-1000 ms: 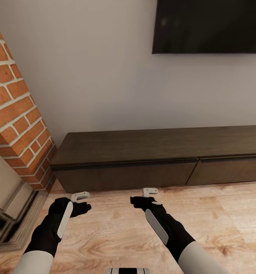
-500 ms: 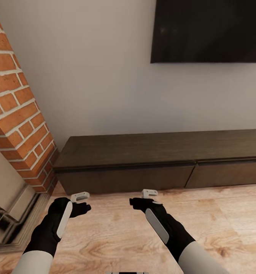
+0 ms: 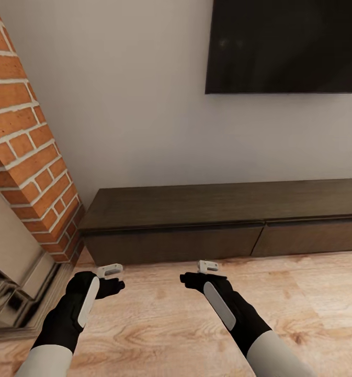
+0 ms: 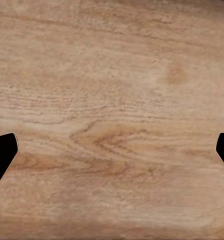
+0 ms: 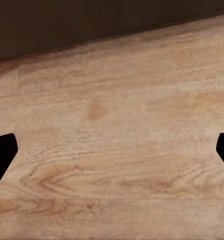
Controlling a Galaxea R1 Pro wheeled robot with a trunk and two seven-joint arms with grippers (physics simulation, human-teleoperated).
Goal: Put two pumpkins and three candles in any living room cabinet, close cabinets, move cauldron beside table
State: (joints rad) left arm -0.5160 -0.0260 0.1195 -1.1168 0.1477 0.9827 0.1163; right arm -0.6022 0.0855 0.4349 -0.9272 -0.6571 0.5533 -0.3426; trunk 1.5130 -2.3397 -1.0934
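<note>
- The wall (image 3: 144, 104) with the dark television (image 3: 285, 44) is in front of me. The whole picture sits a little lower than one second ago, so I think my head or base has moved and not the room.
- The brick fireplace (image 3: 24, 152) stands at my left. It takes a little more of the view than before.
- The long low cabinet (image 3: 196, 209) runs along the wall, and both of its fronts look closed.
- The wooden floor (image 3: 160, 324) is under my arms, and both wrist cameras look down on it.
- My left gripper (image 3: 109, 270) and my right gripper (image 3: 207, 266) hang over the floor just before the cabinet, as they did before. Both are spread wide and hold nothing.
- I see here no pumpkin, candle or cauldron. They could be inside the cabinet, or elsewhere in the room; I cannot tell which.
</note>
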